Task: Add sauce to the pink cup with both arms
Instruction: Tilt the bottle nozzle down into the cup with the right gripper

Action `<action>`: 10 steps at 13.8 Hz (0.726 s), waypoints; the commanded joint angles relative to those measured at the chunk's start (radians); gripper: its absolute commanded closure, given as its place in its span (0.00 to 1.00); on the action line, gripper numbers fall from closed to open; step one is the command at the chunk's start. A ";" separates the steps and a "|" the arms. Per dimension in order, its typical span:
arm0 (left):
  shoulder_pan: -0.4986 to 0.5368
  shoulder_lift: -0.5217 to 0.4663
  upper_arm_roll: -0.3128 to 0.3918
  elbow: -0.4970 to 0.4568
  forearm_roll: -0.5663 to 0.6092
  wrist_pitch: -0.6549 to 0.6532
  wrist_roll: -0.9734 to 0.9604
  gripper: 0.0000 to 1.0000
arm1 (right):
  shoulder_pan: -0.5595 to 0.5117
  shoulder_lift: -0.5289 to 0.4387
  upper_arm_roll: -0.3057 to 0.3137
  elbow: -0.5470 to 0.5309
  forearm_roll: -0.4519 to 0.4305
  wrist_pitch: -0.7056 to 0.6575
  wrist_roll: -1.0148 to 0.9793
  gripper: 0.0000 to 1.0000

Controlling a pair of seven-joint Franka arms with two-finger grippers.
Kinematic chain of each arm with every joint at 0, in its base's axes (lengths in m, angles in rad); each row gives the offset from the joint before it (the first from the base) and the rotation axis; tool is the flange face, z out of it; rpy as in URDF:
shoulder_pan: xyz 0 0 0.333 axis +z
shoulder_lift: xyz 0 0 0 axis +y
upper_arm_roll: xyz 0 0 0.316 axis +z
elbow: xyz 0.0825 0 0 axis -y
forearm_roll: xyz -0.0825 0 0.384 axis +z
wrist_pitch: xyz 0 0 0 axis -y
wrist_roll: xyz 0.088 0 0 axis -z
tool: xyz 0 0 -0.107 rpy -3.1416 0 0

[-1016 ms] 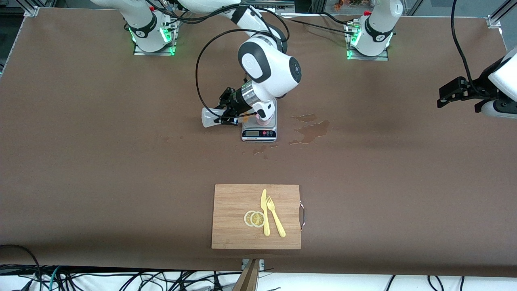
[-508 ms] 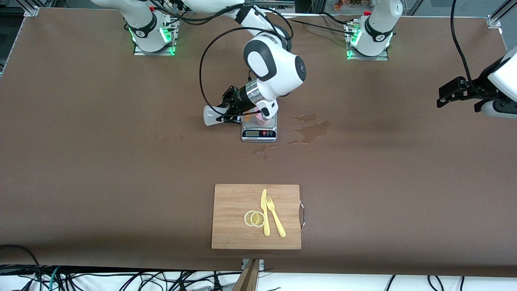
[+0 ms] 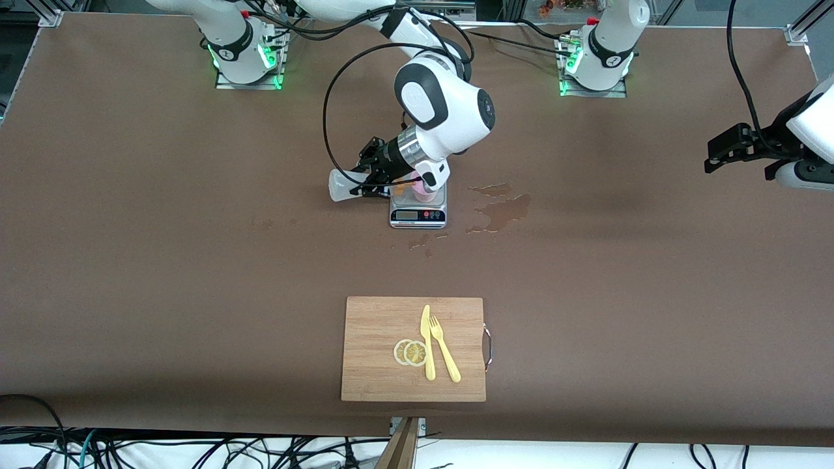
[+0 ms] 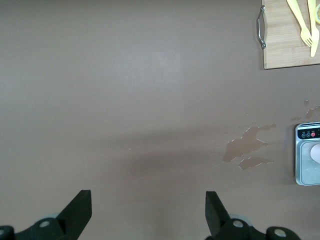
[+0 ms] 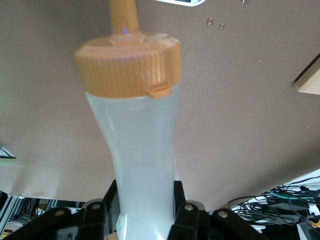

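Spanning the whole scene: brown matte table, flat and stained by a wet patch beside the scale. Nearer the camera, bamboo board with yellow plastic knife, fork and two lemon slices. Waiting at the left arm's end, over bare table: left gripper, jaws wide apart and empty. Over the scale: right gripper, clamped on the waist of the sauce, tipped nearly flat, orange nozzle aimed at the cup standing on the scale. Judged light, soft-walled and smooth: best gripped at the narrow waist, squeezed gently. Cup: thin pale-pink plastic, tapered, probably easily toppled.
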State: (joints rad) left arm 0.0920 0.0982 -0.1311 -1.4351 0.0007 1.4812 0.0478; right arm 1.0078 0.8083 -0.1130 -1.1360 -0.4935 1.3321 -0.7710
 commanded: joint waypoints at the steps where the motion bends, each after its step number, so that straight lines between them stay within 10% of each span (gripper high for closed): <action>1: 0.005 -0.008 -0.002 0.004 -0.007 -0.013 -0.006 0.00 | -0.006 0.009 -0.005 0.045 0.012 -0.028 0.007 0.55; 10: 0.005 -0.005 -0.002 0.001 -0.007 -0.012 -0.006 0.00 | -0.095 -0.080 -0.011 0.036 0.276 -0.030 0.062 0.63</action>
State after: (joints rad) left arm 0.0920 0.0983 -0.1311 -1.4354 0.0007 1.4790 0.0478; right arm 0.9290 0.7671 -0.1281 -1.1024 -0.2565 1.3299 -0.7128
